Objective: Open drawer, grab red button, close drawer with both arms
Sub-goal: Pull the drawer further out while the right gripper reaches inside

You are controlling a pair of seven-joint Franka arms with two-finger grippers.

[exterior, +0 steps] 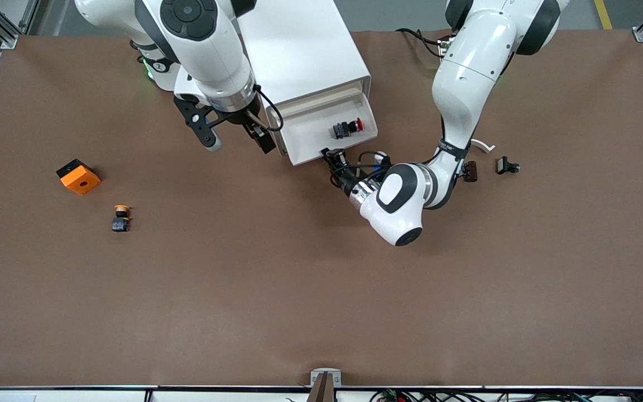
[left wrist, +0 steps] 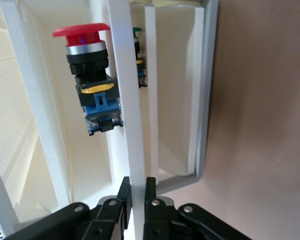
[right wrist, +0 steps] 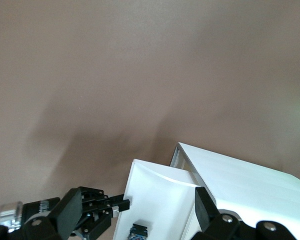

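So the drawer (exterior: 330, 131) of the white cabinet (exterior: 299, 50) is pulled out, and the red-capped button (exterior: 348, 128) is lying on its side on the drawer floor, cap pointing toward the left arm's end of the table. In the left wrist view you get a nice close look at it: red mushroom cap, silver ring, black body, yellow band and a blue base (left wrist: 92, 80).

The left gripper (exterior: 330, 155) is down at the drawer's front edge, and its fingers (left wrist: 150, 192) are pinched tight on the thin white front wall of the drawer (left wrist: 132, 125), one finger on each face of it. It isn't touching the button, just the drawer lip.

The right gripper (exterior: 236, 140) hangs above the table just beside the cabinet, on the side toward the right arm's end. Its claw is spread wide with nothing in it, and its wrist camera looks down past both fingers (right wrist: 70, 215) at the drawer corner.

Other bits on the brown table (exterior: 321, 290): an orange square box with a hole (exterior: 78, 176), and nearer the front camera, a yellow-capped button (exterior: 121, 218). Toward the left arm's end there's a small black part (exterior: 507, 166), a dark brown one (exterior: 470, 171) and a curved white piece (exterior: 483, 145).
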